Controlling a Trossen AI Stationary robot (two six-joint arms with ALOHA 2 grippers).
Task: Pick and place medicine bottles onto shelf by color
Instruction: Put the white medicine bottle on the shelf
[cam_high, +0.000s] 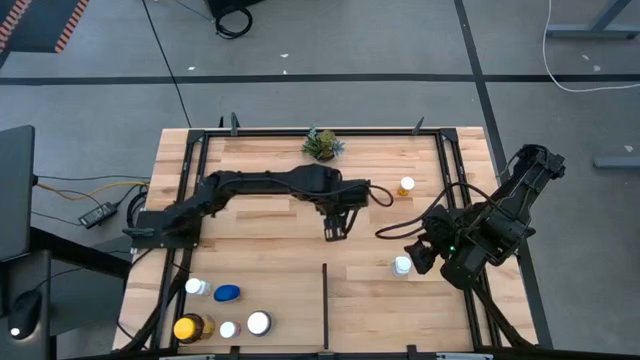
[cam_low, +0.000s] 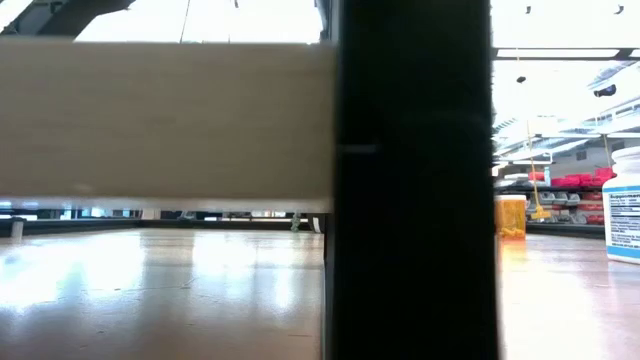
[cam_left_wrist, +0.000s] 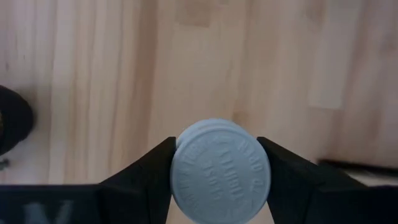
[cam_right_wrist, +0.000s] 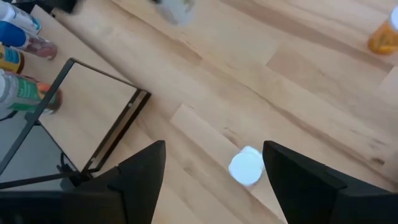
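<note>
My left gripper (cam_high: 335, 226) is over the middle of the light-wood shelf (cam_high: 270, 255), pointing down, shut on a white-capped bottle (cam_left_wrist: 221, 171). My right gripper (cam_high: 418, 252) is open and empty, hovering just beside another white-capped bottle (cam_high: 402, 265) that stands on the wood; in the right wrist view (cam_right_wrist: 247, 167) this bottle lies between and beyond the fingers. An orange bottle (cam_high: 406, 186) stands farther back. Several bottles stand at the near left: a white one (cam_high: 196, 287), a blue one (cam_high: 227, 293), an amber one with a yellow lid (cam_high: 190, 327). My left gripper pinches the bottle's round white cap (cam_left_wrist: 186, 155) between its two fingers, one on each side. The fingers come from above, pointing down. The cap hides the bottle's body, and the bottle is lifted clear of the wood.
A short black divider bar (cam_high: 324, 300) runs from the near edge toward the middle. A small green potted plant (cam_high: 322, 144) stands at the far edge. Thin black rails (cam_high: 190, 170) border the plank. In the low view a black bar (cam_low: 410, 180) blocks the middle.
</note>
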